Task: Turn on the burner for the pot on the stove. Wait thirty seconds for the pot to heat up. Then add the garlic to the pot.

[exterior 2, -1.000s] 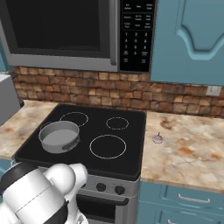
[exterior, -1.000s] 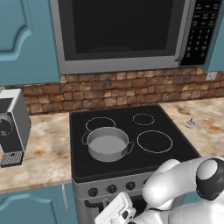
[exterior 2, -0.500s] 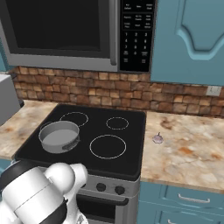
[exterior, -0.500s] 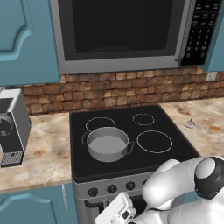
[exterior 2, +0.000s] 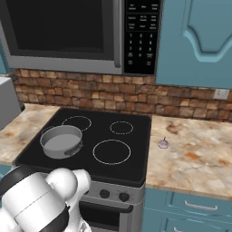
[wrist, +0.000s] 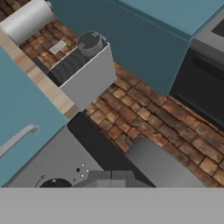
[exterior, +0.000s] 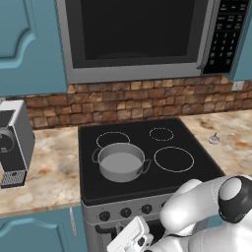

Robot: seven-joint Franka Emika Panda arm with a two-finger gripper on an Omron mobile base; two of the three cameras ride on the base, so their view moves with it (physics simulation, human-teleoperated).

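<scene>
Grey metal is what I'm dealing with first: from the left base view the pot (exterior: 121, 163) sits on the front-left ring of the stove (exterior: 147, 170), wide and shallow with two little loop handles, and I'd guess it's stiff, fairly heavy and not something I need to lift at all. My gripper (exterior: 132, 239) is down low in front of the stove's silver face, just under the row of black knobs (exterior: 126, 212), and the jaws are pressed together with nothing between them, so I reckon I'm at the knob-turning stage; those knobs look small, hard and probably a bit slick, so I'd pinch one across its sides. The garlic (exterior: 214, 139) is way off on the speckled counter (exterior: 235, 147) to the right of the stove, well apart from the pot. From the right base view the garlic (exterior 2: 163, 143) is a tiny pale bulb with a pointed tip, sitting just beside the stove's right edge; I'd guess it's light and roundish, likely to roll or squirt out, so I'd take it low around the fat middle, not by the tip. In the hand view everything is rolled over: the pot (wrist: 168, 168) shows as a grey shape against the brick wall (wrist: 144, 109), with a knob dial (wrist: 57, 183) right at the bottom.
</scene>
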